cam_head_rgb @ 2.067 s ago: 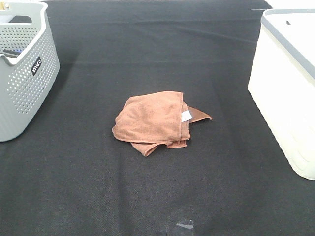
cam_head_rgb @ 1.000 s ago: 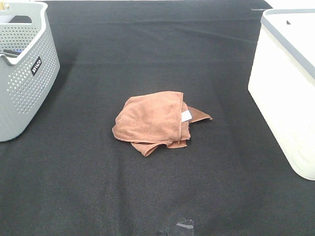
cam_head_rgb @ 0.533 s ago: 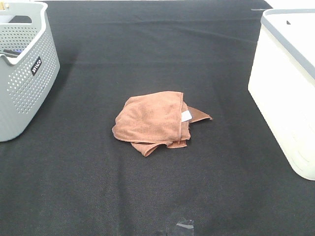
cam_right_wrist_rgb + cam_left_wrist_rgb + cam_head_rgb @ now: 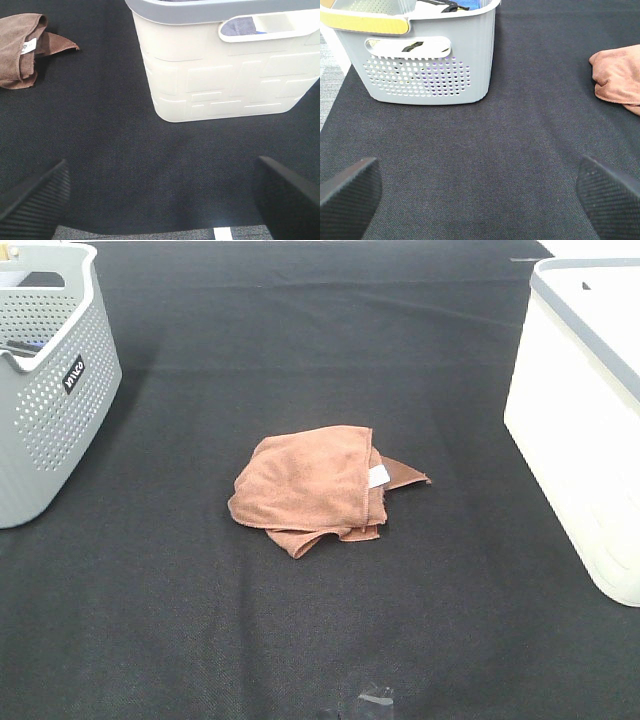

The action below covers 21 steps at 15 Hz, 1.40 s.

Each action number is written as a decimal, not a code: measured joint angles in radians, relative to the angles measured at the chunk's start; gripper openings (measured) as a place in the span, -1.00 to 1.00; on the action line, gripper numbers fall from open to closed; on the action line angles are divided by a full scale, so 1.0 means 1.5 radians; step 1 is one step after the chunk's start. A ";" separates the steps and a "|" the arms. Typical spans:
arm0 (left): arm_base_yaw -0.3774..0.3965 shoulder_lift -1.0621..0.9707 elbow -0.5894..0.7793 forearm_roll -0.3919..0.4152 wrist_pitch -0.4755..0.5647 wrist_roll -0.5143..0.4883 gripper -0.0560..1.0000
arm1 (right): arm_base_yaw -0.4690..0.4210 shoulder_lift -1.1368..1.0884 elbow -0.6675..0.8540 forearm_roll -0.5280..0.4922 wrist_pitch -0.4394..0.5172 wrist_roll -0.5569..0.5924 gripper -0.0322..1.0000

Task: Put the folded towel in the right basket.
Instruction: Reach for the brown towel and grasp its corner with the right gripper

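The folded towel (image 4: 315,487) is a rust-brown rumpled cloth with a small white tag, lying in the middle of the black mat. It also shows in the left wrist view (image 4: 619,72) and the right wrist view (image 4: 22,49). The right basket (image 4: 585,420) is a large white bin with a grey rim at the right edge, also in the right wrist view (image 4: 225,65). My left gripper (image 4: 480,192) is open, its fingers wide apart over bare mat near the grey basket. My right gripper (image 4: 162,192) is open over bare mat in front of the white bin. Neither arm shows in the exterior view.
A grey perforated basket (image 4: 50,380) with a black label stands at the far left, also in the left wrist view (image 4: 425,55), holding some items. A bit of clear tape (image 4: 375,698) lies on the mat near the front edge.
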 joint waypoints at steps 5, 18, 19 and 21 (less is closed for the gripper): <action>0.000 0.000 0.000 0.000 0.000 0.000 0.98 | 0.000 0.000 0.000 0.000 0.000 0.000 0.89; 0.000 0.000 0.000 0.000 0.000 0.000 0.98 | 0.000 0.000 0.000 0.000 0.000 0.000 0.89; 0.000 0.000 0.000 0.000 0.000 0.000 0.98 | 0.000 0.035 -0.011 0.000 -0.006 0.000 0.89; 0.000 0.000 0.000 0.000 0.000 0.000 0.98 | 0.000 0.166 -0.087 0.023 -0.063 0.007 0.89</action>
